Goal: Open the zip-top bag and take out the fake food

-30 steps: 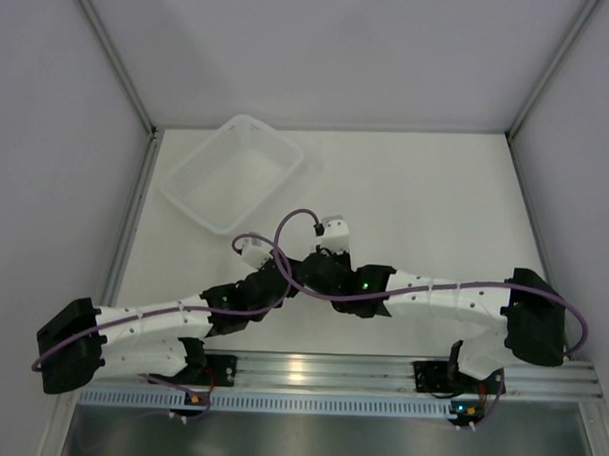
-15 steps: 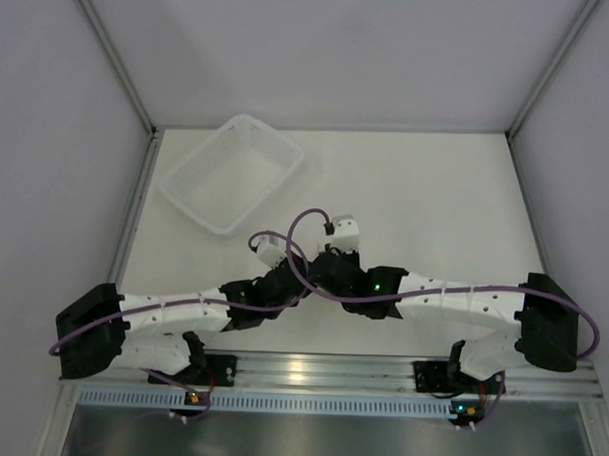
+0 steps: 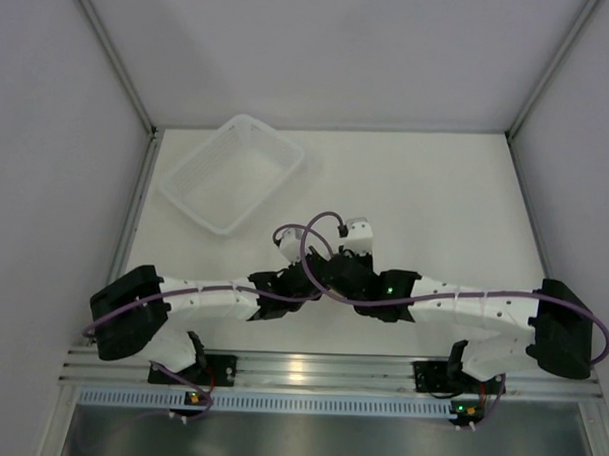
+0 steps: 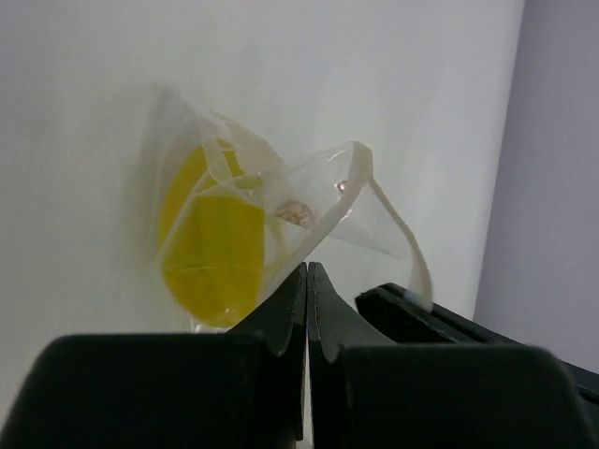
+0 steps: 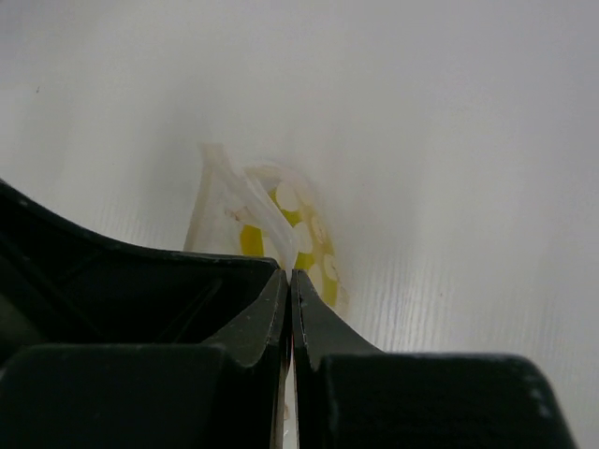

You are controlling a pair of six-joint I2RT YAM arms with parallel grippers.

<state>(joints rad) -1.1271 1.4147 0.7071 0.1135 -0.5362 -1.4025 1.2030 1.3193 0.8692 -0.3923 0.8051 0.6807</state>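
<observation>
The zip-top bag (image 4: 323, 182) is a small clear pouch hanging just above the white table, with the yellow fake food (image 4: 215, 253) inside its lower part. My left gripper (image 4: 307, 271) is shut on one lip of the bag's mouth. My right gripper (image 5: 289, 275) is shut on the other lip, a white strip (image 4: 404, 245) stretched towards it. In the right wrist view the bag (image 5: 217, 192) and the fake food (image 5: 310, 259) sit just beyond the fingertips. In the top view both wrists meet mid-table and hide the bag.
A translucent white basket tray (image 3: 231, 172) stands at the back left of the table. Grey walls close in the table on three sides. The aluminium rail (image 3: 310, 368) with both arm bases runs along the near edge.
Both arms have shifted to the right together, wrists still touching. The left arm has stretched out further from its base. Both grippers stay shut.
</observation>
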